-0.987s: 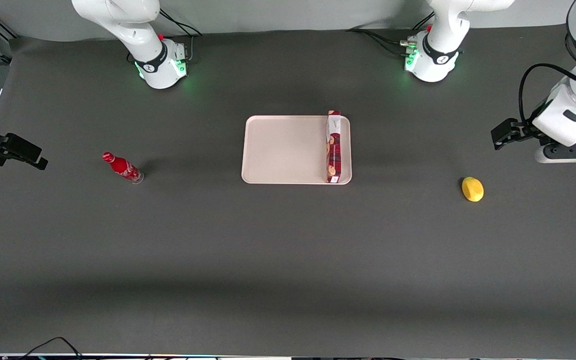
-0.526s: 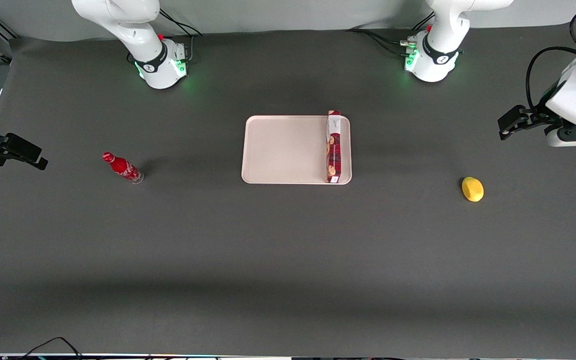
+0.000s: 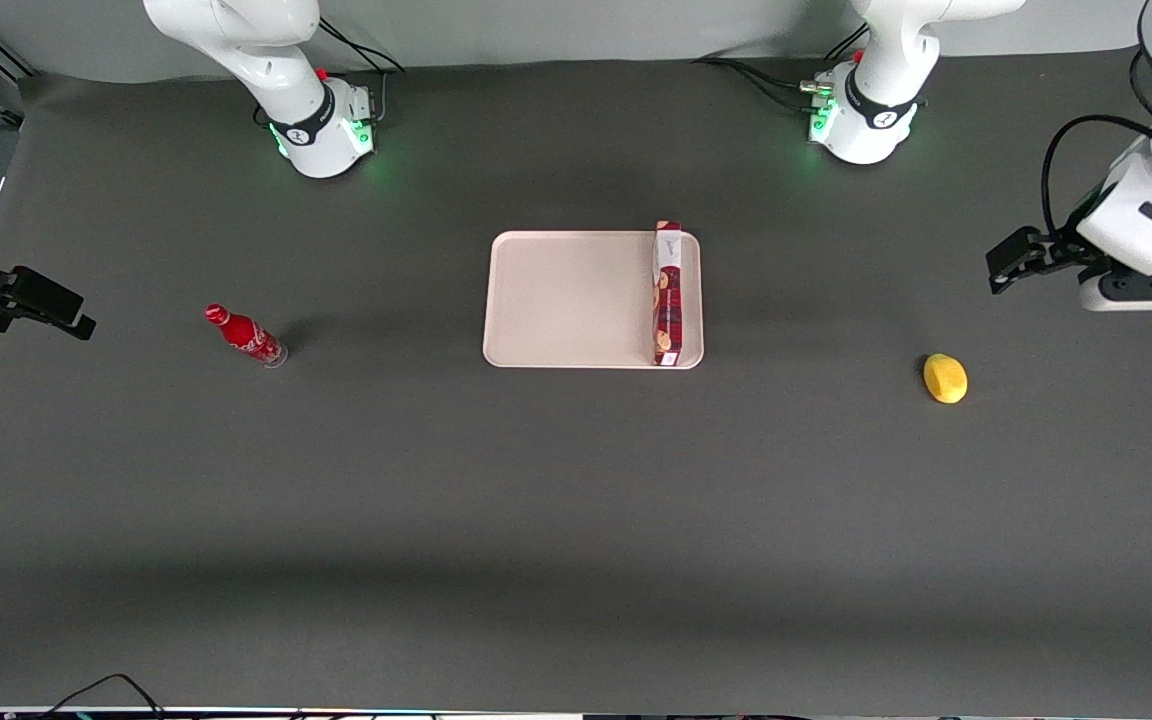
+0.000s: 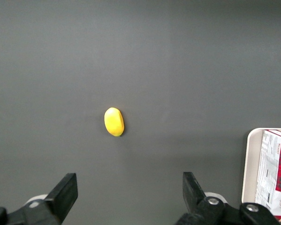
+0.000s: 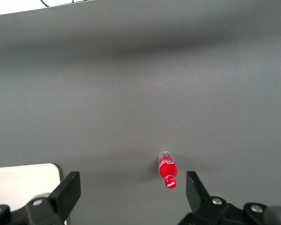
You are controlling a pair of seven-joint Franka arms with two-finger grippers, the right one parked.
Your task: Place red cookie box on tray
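gripper (image 4: 126, 197) open and empty, raised at working arm's end of table, well apart from tray (image 3: 556, 300), red cookie box (image 3: 667, 296) standing on edge in tray along its working-arm-side rim, yellow lemon (image 3: 945, 379) near gripper

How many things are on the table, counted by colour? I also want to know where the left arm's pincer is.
Red: 2, the red cookie box and the bottle
Yellow: 1, the lemon
Pinkish-cream: 1, the tray
Total: 4
The pincer hangs open above the table near the lemon, holding nothing.
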